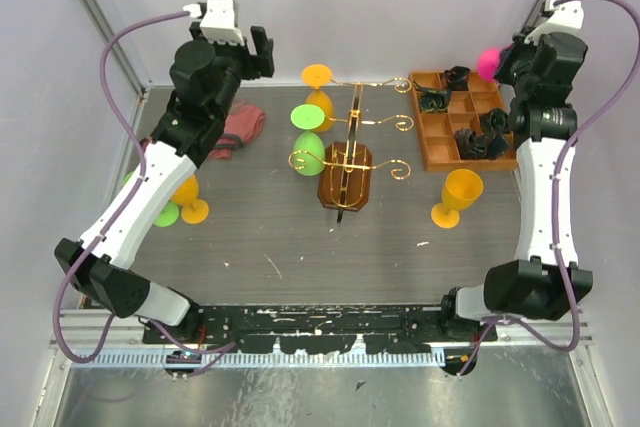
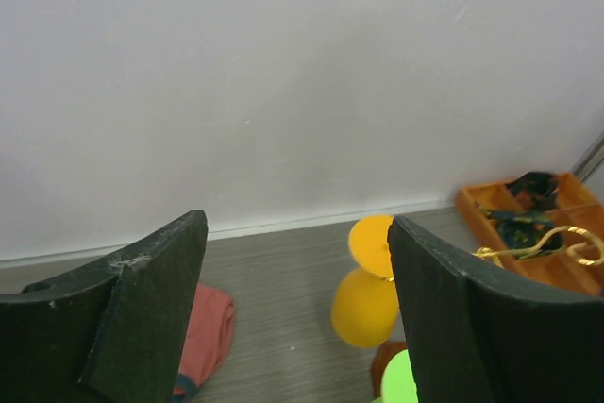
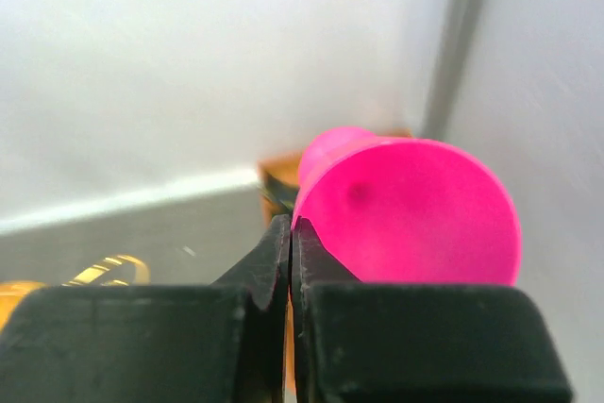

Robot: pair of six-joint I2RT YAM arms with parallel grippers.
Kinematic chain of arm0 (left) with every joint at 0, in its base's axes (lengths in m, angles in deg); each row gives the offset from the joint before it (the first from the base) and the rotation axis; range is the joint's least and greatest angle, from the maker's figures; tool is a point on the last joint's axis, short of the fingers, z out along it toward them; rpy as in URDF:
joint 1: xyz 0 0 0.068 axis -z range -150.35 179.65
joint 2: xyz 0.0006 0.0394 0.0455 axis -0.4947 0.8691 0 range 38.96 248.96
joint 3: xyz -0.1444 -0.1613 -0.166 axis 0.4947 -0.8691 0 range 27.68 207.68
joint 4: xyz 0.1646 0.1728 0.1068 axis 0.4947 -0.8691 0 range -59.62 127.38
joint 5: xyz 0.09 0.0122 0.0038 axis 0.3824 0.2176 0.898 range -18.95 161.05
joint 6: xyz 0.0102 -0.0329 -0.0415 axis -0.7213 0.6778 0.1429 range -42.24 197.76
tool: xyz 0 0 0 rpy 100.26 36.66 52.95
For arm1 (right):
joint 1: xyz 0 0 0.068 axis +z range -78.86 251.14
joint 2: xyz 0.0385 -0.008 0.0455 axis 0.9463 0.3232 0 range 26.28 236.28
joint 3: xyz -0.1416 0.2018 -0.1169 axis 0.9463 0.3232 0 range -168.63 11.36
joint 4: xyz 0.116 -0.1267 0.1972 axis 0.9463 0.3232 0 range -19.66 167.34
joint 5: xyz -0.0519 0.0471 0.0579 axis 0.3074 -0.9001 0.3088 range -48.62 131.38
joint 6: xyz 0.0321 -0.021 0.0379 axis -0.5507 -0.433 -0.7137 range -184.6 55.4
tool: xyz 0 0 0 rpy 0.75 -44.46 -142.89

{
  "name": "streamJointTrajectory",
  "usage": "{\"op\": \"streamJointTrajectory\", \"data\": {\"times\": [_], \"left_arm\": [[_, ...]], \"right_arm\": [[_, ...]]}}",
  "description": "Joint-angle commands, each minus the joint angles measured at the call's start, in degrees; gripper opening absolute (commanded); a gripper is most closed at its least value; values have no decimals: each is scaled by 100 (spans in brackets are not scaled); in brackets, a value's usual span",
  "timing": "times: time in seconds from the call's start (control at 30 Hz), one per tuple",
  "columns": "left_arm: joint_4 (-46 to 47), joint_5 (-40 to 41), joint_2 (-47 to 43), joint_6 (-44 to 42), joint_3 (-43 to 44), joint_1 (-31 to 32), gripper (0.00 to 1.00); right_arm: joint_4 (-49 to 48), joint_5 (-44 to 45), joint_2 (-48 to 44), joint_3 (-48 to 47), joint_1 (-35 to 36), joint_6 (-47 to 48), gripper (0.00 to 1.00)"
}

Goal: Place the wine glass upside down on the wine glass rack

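Right gripper [image 3: 291, 233] aloft with pink wine glass [image 3: 415, 214]
Jaws pressed together, apparently pinching its edge; below, the wooden tray [image 1: 417, 122] holds dark objects [image 1: 436, 100] in compartments. The wine glass rack [image 1: 345, 182] stands between this claw and the wide-open, empty left gripper [image 2: 297, 233].

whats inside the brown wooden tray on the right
Dark crumpled items sit in several compartments of the tray; what they are is unclear. The right arm covers its right edge.

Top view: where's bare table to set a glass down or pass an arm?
Free: the table in front of the wine glass rack, between the right orange glass and the left orange glass. Crowded: behind, rack arms with hung glasses, tray, red cloth.
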Motion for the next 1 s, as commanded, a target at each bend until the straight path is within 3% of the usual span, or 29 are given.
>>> {"op": "streamJointTrajectory", "data": {"times": [0.0,0.1,0.3,0.5,0.73,0.97], "left_arm": [[-913,13,287,854,1186,-101,85],[-1531,33,490,1635,1800,-286,87],[-1212,-384,456,3196,1661,-516,96],[-870,-530,363,4510,1315,-604,98],[10,-194,-77,6183,281,-595,98],[244,-328,-172,6660,34,-596,99]], "right_arm": [[-3120,-2065,-421,411,27,-804,1],[-5186,-2730,-315,777,431,-1156,1],[-6100,-2543,130,756,1949,332,1],[-8085,-2461,539,1345,2589,19,1],[-8525,-2438,851,1486,3195,235,1],[-8846,-2313,1216,1469,3536,139,1]]}}
